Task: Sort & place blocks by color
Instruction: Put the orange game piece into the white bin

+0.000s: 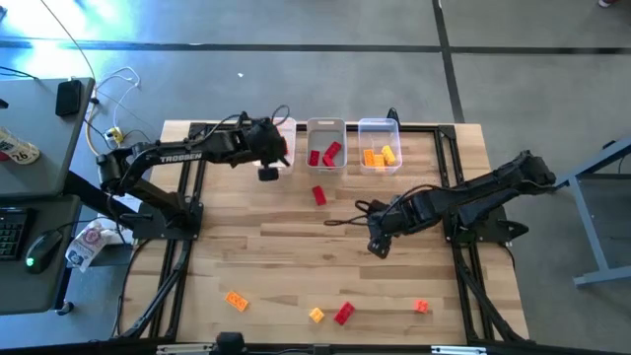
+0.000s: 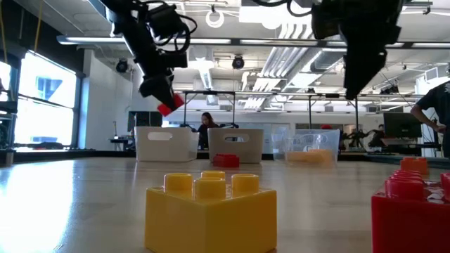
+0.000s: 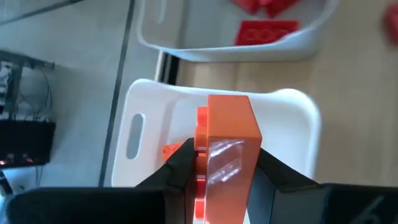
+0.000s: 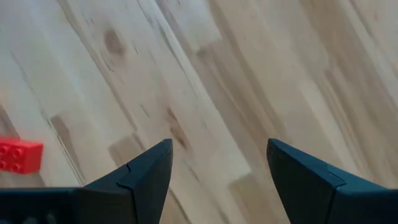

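My left gripper hangs at the table's far side, over the left of three bins, shut on an orange-red block. In the low view that block shows just below the fingertips. The middle bin holds red blocks, and the right bin holds orange-yellow ones. My right gripper stands open above bare table at mid-right, with a red block lying off to one side of it. Another red block lies flat in front of the middle bin. My left gripper pinches the orange-red block between its two fingers, on two opposite faces; the studded face is toward one finger. The fingers slant down from the table's left. The block sticks out past the fingertips, lifted clear above the left bin.
Several loose blocks lie near the table's front edge: an orange one, a yellow one, a red one and an orange one. A small orange piece lies inside the left bin. Bare wood stretches across the table's middle.
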Tool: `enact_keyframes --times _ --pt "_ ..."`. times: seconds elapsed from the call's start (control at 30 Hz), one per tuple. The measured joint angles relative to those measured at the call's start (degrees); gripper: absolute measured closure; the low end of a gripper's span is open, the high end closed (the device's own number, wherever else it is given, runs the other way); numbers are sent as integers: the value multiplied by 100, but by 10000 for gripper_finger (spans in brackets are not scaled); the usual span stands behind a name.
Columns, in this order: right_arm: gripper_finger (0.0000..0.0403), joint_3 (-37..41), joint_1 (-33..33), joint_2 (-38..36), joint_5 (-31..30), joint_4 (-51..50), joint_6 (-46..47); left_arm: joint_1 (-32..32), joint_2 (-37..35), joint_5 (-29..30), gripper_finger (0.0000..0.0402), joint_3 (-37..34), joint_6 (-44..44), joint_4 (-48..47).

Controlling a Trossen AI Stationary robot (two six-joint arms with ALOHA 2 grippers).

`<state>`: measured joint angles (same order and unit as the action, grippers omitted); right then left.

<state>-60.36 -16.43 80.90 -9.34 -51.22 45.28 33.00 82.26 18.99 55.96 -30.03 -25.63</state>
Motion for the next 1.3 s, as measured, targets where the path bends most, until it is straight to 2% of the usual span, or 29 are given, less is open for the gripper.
enact_keyframes --times 0.3,0.67,0.83,1.1,1.3 --pt "155 0 -549 0 374 -478 1469 673 554 -651 328 0 351 66" --pt "155 15 -1387 0 358 -669 2928 753 1101 -1040 327 0 349 78" --pt "155 15 -1723 0 244 -687 3555 753 1277 -1019 317 0 350 84" --pt "155 17 -2108 0 -228 -1234 3633 734 1316 -817 273 0 572 240" --pt "155 22 -2124 0 -291 -1607 3528 730 1316 -778 234 0 590 245"
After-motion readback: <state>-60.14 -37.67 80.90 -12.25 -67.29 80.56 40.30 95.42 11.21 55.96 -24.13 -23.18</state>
